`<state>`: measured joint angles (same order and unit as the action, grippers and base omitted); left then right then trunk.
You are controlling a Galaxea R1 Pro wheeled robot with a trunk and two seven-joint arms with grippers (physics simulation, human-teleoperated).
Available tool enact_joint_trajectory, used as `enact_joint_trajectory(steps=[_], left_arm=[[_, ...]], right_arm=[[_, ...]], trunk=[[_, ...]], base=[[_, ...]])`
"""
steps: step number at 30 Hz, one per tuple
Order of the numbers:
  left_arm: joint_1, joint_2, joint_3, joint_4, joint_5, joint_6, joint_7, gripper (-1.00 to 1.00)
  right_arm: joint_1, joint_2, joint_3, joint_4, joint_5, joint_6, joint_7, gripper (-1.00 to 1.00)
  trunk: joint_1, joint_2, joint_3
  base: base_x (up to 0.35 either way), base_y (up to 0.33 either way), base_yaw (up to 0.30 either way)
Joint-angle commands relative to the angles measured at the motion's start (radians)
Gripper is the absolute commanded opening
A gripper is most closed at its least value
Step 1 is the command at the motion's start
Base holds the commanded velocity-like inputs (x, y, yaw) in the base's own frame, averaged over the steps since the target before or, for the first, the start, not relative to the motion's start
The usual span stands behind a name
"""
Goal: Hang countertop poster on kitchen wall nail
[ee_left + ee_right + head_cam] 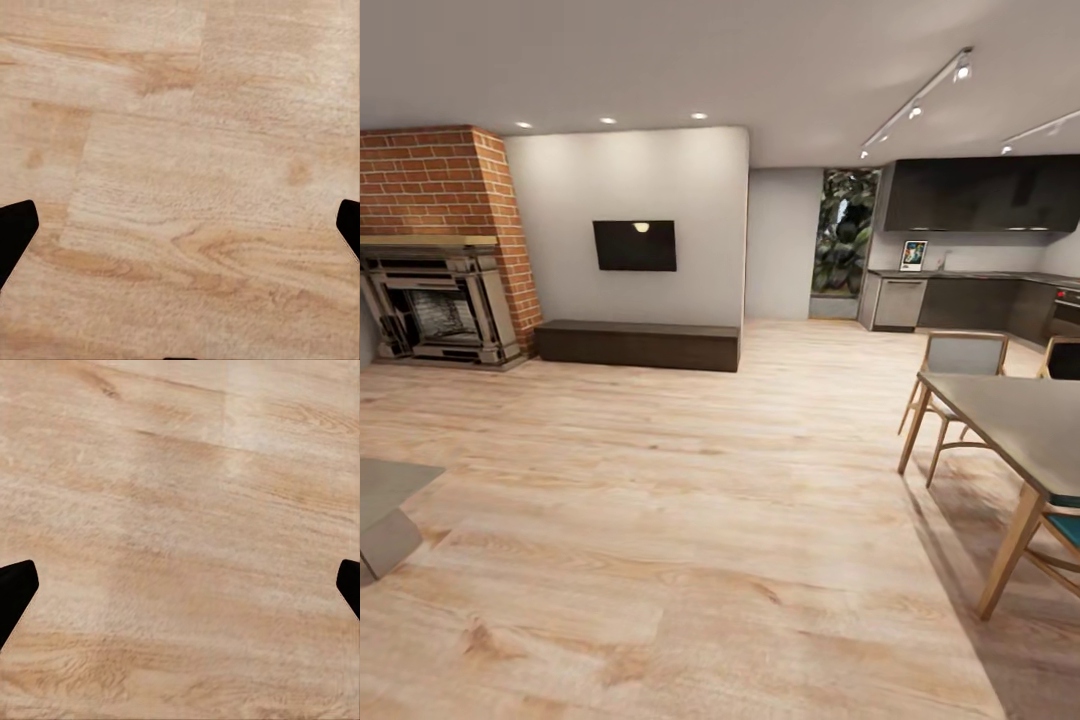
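Hardly begun, I'd say. A wide wood floor (660, 520) lies between the robot and the kitchen (980, 250) at the far right. There the poster (913, 255) stands upright on the counter (960, 273), untouched. Both the left gripper (180, 225) and right gripper (180, 585) hang spread wide, empty, over floorboards.
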<state>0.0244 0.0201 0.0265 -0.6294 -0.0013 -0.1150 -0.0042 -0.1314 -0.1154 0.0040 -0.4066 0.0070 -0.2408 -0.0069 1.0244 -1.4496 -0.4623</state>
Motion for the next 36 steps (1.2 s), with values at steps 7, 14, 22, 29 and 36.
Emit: enact_joint_trajectory(steps=[7,14,22,29,36], left_arm=[[0.0,0.0,0.001,-0.001,0.0,-0.002,0.0,1.0],[0.001,0.0,0.001,-0.001,0.0,-0.002,0.0,1.0],[0.0,0.0,0.001,-0.001,0.0,-0.002,0.0,1.0],[0.001,0.0,0.001,-0.001,0.0,-0.002,0.0,1.0],[0.001,0.0,0.001,-0.001,0.0,-0.002,0.001,1.0]], right_arm=[[-0.001,0.0,0.001,0.0,0.001,-0.003,-0.001,1.0],[-0.001,0.0,0.001,0.0,0.001,-0.003,-0.001,1.0],[-0.001,0.0,0.001,0.0,0.001,-0.003,-0.001,1.0],[-0.001,0.0,0.001,0.0,0.001,-0.003,-0.001,1.0],[-0.001,0.0,0.002,0.0,0.001,-0.003,-0.001,1.0]], trunk=[[0.001,0.0,-0.001],[0.001,0.0,-0.001],[0.001,0.0,-0.001],[0.001,0.0,-0.001],[0.001,0.0,-0.001]], base=[[0.338,0.0,-0.036],[0.338,0.0,-0.213],[0.338,0.0,-0.265],[0.338,0.0,-0.265],[0.338,0.0,-0.251]])
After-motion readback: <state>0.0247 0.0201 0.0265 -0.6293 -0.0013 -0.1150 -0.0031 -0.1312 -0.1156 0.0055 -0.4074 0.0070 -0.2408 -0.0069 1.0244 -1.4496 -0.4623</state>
